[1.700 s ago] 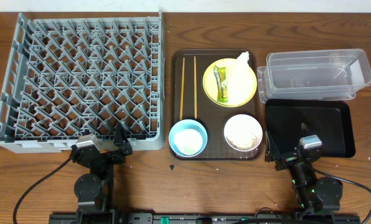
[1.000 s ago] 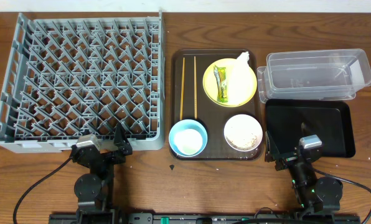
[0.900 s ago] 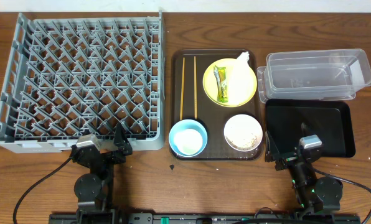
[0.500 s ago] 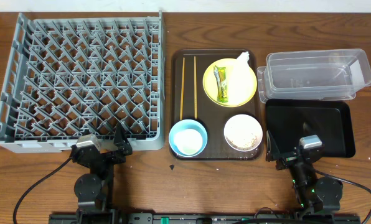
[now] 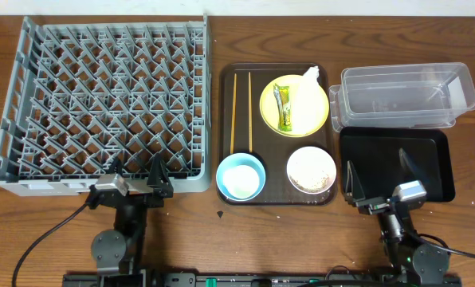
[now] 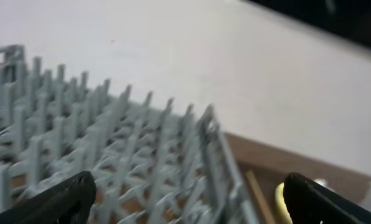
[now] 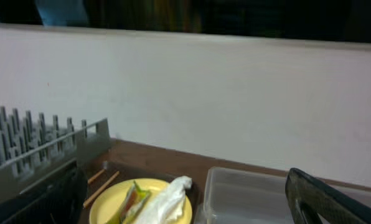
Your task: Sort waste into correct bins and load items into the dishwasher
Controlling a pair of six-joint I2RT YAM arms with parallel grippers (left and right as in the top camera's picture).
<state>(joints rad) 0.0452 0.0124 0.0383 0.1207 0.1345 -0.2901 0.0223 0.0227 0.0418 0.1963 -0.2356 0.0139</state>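
Observation:
The grey dish rack [image 5: 102,96] fills the left of the table. On the brown serving tray [image 5: 225,127] lie the chopsticks [image 5: 241,112], the yellow plate [image 5: 317,119] holding the green-and-yellow wrapper [image 5: 284,108] and the white tissue [image 5: 308,88], the light-blue bowl [image 5: 241,176], and the white bowl [image 5: 311,169] with rice. The clear tub [image 5: 405,96] and the black tray [image 5: 393,151] are at the right. My left gripper [image 5: 135,169] is open and empty at the rack's front edge. My right gripper [image 5: 379,171] is open and empty over the black tray's front. The right wrist view shows the wrapper [image 7: 132,199], the tissue [image 7: 167,199] and the tub [image 7: 248,193].
The left wrist view shows the rack's pegs [image 6: 111,155], a chopstick [image 6: 255,186] and a white wall behind. The rack's corner [image 7: 36,155] shows in the right wrist view. Both arm bases stand at the table's front edge. Bare wood lies between them.
Both grippers are still wide open. Both arms have lifted a little from their rest pose, the right one shifting slightly to the right. The objects have not moved.

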